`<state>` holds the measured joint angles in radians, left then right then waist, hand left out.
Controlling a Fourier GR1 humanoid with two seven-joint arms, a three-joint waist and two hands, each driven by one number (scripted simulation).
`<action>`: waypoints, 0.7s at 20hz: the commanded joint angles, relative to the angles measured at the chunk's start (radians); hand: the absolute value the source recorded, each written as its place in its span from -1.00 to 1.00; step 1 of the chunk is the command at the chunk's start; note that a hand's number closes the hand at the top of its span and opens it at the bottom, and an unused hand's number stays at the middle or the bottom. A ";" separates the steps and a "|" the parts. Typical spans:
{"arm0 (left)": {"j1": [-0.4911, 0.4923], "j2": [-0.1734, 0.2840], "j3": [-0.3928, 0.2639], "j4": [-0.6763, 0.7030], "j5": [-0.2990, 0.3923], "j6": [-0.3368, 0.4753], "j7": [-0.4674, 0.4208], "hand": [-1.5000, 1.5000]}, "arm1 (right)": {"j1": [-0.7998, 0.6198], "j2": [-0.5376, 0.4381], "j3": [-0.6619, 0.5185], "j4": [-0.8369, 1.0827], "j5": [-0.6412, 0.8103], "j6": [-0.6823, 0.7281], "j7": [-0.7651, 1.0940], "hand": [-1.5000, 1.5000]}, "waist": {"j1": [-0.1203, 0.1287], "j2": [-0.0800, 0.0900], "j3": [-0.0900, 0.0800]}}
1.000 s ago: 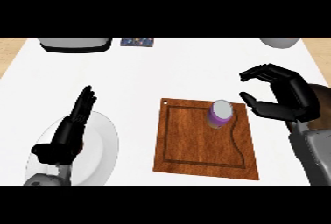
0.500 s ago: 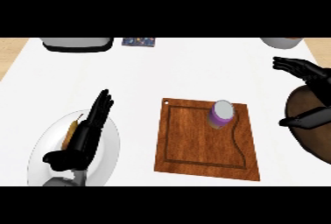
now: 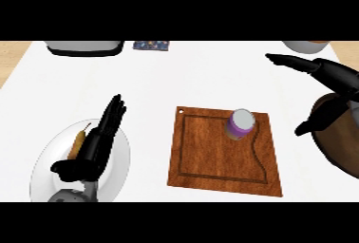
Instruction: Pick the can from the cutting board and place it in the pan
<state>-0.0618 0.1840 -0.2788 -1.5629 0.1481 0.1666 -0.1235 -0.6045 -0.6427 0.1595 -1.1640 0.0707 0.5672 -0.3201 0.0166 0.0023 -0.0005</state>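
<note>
Clearly the can (image 3: pixel 242 124) stands ungrasped on the cutting board (image 3: pixel 223 152); the right robot hand (image 3: pixel 329 76), fingers spread and released, must descend onto it.

Found no readable text anywhere. The can (image 3: pixel 242 124) on the cutting board (image 3: pixel 224 151) showed only a purple side and a plain grey lid, no label I could read. The small dark patterned item (image 3: pixel 152 45) well beyond the board had colored specks, nothing legible.
</note>
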 commanded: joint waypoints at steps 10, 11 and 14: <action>0.072 -0.012 -0.010 -0.040 -0.034 -0.005 -0.030 0.00 | -0.014 0.069 0.297 -0.079 0.404 -0.022 0.133 -1.00 | -0.006 -0.003 0.000; 0.059 0.011 0.029 -0.040 0.015 -0.056 -0.009 0.00 | -0.008 0.094 0.290 -0.094 0.408 -0.007 0.153 -1.00 | -0.010 -0.003 0.000; 0.018 -0.044 0.013 -0.017 -0.047 0.006 0.010 0.00 | 0.065 0.097 0.281 -0.161 0.443 0.014 0.179 -1.00 | -0.019 -0.004 0.000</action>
<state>-0.0356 0.1639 -0.2670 -1.5816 0.1215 0.1591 -0.1225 -0.5964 -0.5509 0.4293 -1.2546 0.4598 0.5572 -0.1866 0.0061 -0.0002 -0.0002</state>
